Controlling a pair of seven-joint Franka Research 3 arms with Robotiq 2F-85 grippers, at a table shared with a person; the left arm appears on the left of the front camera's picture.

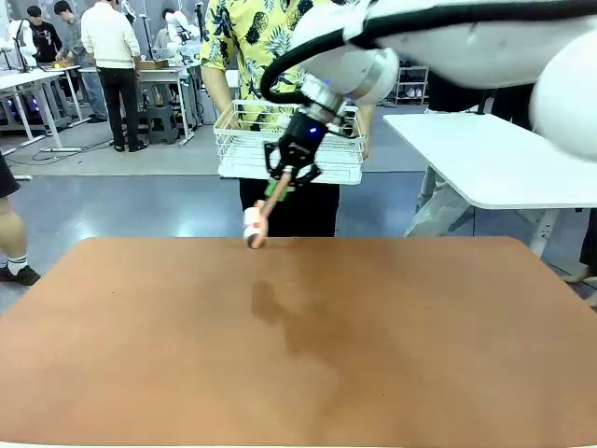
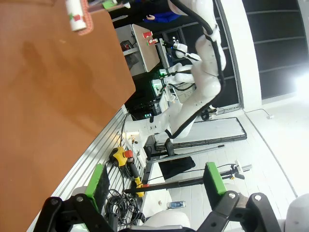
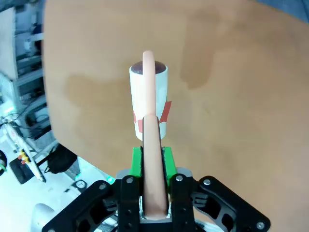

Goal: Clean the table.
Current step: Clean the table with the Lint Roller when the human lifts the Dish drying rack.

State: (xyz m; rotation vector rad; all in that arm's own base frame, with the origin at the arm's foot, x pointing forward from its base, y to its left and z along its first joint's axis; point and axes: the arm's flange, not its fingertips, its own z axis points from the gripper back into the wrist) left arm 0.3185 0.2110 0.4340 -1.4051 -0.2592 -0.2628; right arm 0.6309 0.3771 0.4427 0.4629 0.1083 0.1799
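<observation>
Across the front view, the table [image 1: 298, 373] spreads as a smooth, matte reddish-brown slab with rounded corners. Near its far edge the right gripper [image 1: 282, 185], black and angular, pinches the slim pink handle of a lint roller [image 1: 256, 228]. The roller's white cylinder with red marks hangs above the tabletop there. Behind it a person [image 1: 247, 37] in a yellow patterned shirt holds a white wire dish rack [image 1: 338, 161].

From the left wrist, the left gripper [image 2: 155, 180] stands spread, its flat green pads [image 2: 99, 180] well apart with nothing between them. The brown top runs along one side.

From the right wrist, green pads press on the rounded pink handle, and the papery white roll lies over the brown surface.
</observation>
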